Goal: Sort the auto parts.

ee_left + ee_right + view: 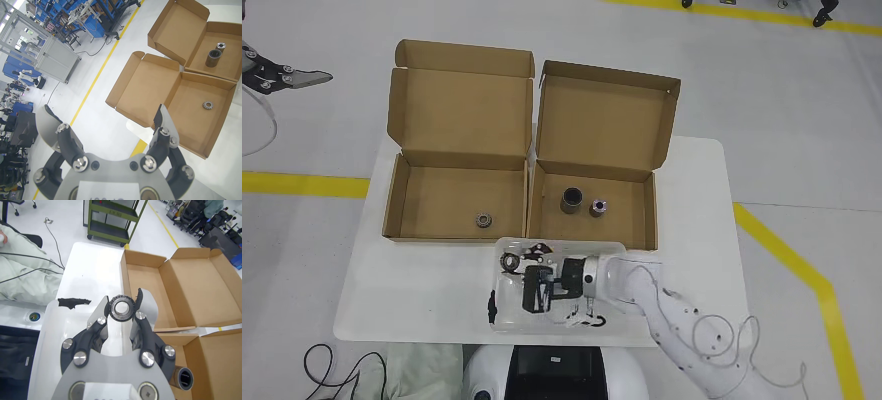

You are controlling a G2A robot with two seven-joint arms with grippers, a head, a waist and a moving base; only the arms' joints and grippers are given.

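The right gripper (122, 303) is closed on a silver steel roller bearing ring (122, 317). The ring sits squarely between the two fingertips, pinched on its outer rim with its open bore facing the wrist camera. In the top view this gripper (535, 286) is over the shallow translucent white plastic tray (567, 243) at the near edge of the white table (422, 290), where a few small dark parts (510, 263) lie. How far the ring is above the tray floor cannot be told.

Just beyond the tray two open brown cardboard boxes stand side by side. The left box (397, 200) holds a similar small bearing ring (483, 218). The right box (650, 210) holds a dark upright metal cylinder (571, 200) and, just beside it, a smaller silver sleeve (598, 208).

The left gripper (103, 109) hangs well off the table over the floor, its fingers (162, 117) spread wide with nothing between them.
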